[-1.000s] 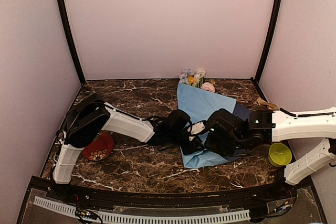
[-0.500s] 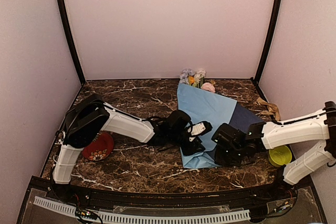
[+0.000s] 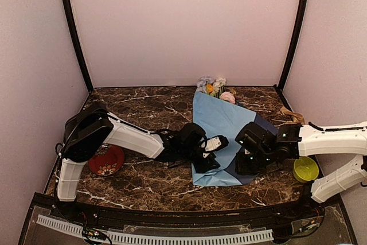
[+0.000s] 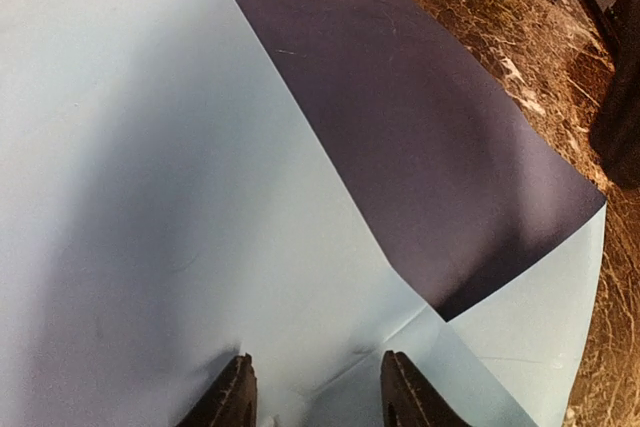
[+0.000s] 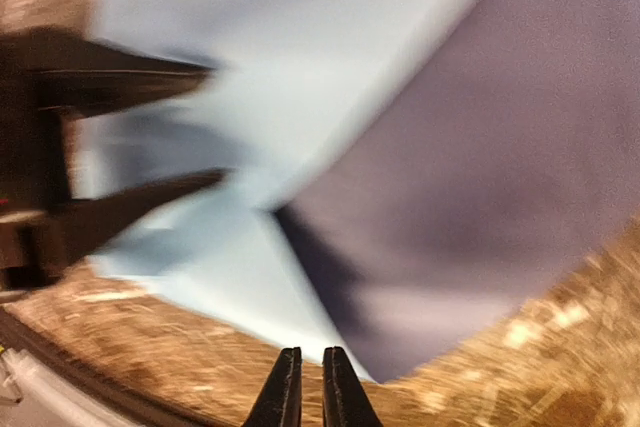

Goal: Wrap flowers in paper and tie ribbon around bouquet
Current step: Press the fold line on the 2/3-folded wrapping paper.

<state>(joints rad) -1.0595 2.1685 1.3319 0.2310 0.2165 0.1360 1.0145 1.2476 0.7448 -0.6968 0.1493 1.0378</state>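
Left claw (image 4: 315, 399) hangs with jaws apart over the paper (image 4: 150, 147), on its light-blue face; the navy face lies ahead and to the right. Right claw (image 5: 305, 387) has its jaws almost together at the paper's near corner; blur hides whether it pinches the sheet. Flowers (image 3: 213, 86) stick out of the paper's far end, well beyond both claws.

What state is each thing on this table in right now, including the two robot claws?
paper, lying on the table, partly folded, navy inside showing.
flowers, heads sticking out of the paper's far end.
ribbon, loose, untied.
left gripper, open, over the paper.
right gripper, shut, by the paper's edge.
red dish, upright.
green cup, upright.
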